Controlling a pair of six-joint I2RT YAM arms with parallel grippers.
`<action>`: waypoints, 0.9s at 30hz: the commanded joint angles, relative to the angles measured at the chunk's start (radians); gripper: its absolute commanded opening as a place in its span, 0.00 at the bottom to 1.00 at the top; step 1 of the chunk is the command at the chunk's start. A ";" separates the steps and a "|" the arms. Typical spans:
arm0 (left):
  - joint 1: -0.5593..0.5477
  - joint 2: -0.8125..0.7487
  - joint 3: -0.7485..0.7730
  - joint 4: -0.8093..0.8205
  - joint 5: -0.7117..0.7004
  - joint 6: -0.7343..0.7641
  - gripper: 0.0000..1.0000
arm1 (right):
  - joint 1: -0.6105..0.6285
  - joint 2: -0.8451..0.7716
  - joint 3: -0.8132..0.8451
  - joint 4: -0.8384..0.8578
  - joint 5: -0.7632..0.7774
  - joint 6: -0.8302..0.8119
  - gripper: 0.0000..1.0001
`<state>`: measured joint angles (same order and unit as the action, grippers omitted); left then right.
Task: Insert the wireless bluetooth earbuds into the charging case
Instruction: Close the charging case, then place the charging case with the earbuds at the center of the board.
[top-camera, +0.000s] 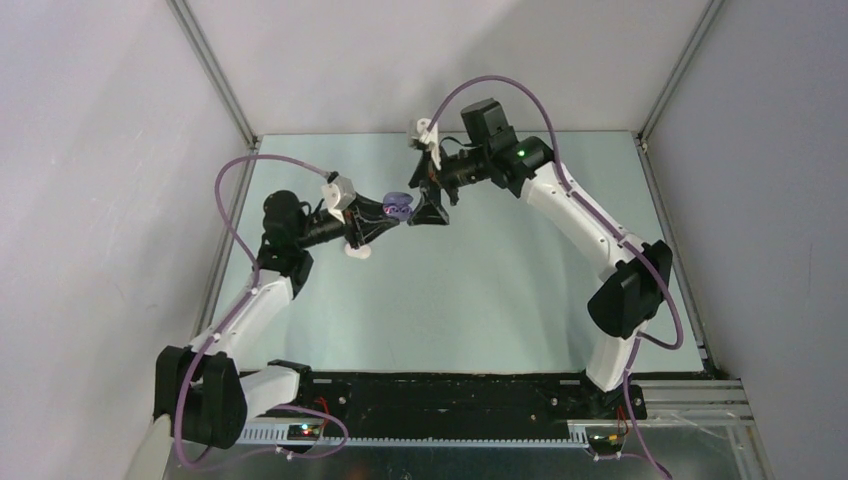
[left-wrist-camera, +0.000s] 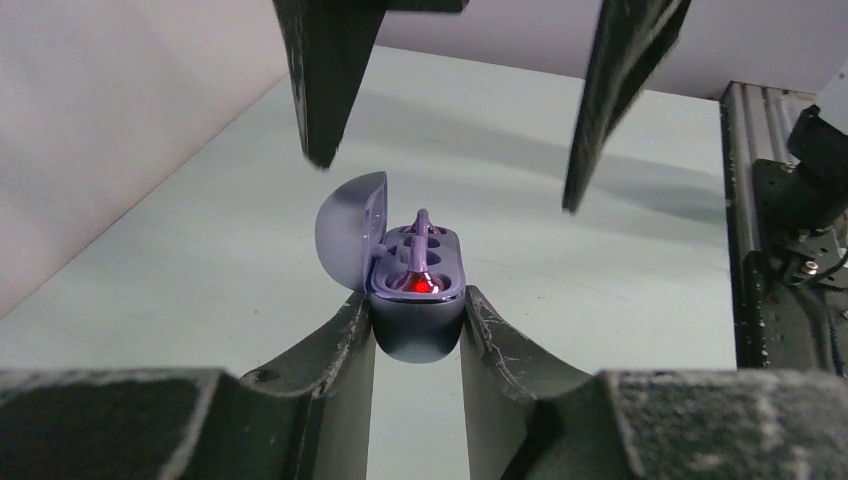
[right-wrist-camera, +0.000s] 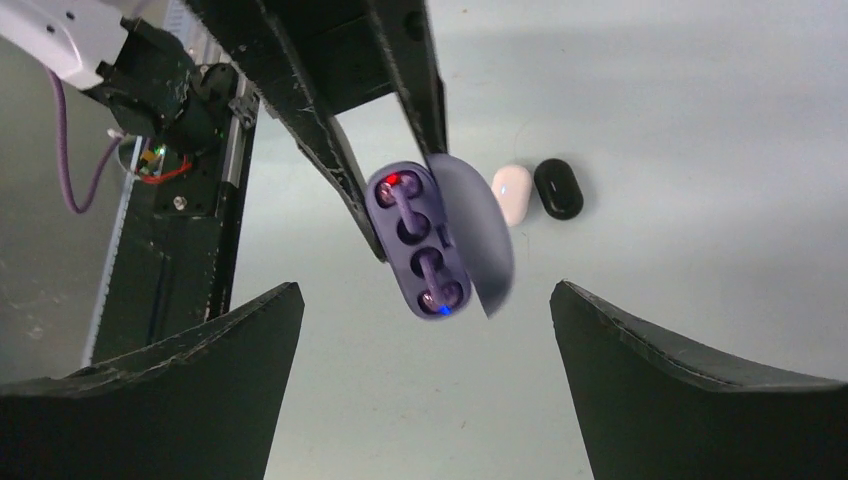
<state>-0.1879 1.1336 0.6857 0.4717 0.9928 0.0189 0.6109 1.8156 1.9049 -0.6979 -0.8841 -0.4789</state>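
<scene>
The charging case (right-wrist-camera: 420, 250) was purple, with a greyer purple lid (right-wrist-camera: 480, 240). The 2 earbuds (right-wrist-camera: 438, 293) inside were purple too, 1 beside a red light (right-wrist-camera: 392, 180), 1 beside a blue light (right-wrist-camera: 441, 309). My left gripper (left-wrist-camera: 415, 300) was black with grey scuffs. The table (right-wrist-camera: 700, 120) was pale green; on it lay 1 white case (right-wrist-camera: 512, 192) and 1 black case (right-wrist-camera: 558, 187).

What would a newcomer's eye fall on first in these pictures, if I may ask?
The open purple charging case, held above the table in the left gripper, with a red light glowing inside and purple earbuds in its wells. The right gripper hangs open close by it. On the table lie a white case and a black case, side by side.
</scene>
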 joint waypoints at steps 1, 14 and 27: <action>-0.005 0.011 0.070 -0.013 0.089 0.017 0.00 | 0.052 -0.008 -0.012 0.061 -0.005 -0.138 0.99; 0.000 0.100 0.146 0.096 -0.152 -0.336 0.00 | 0.199 -0.166 -0.242 0.241 0.470 -0.253 1.00; -0.049 0.283 0.086 0.106 -0.149 -0.462 0.00 | 0.003 -0.395 -0.522 0.287 0.570 -0.008 0.99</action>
<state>-0.1997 1.3445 0.7799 0.5388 0.8612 -0.3824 0.6956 1.5181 1.4509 -0.3862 -0.2752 -0.6064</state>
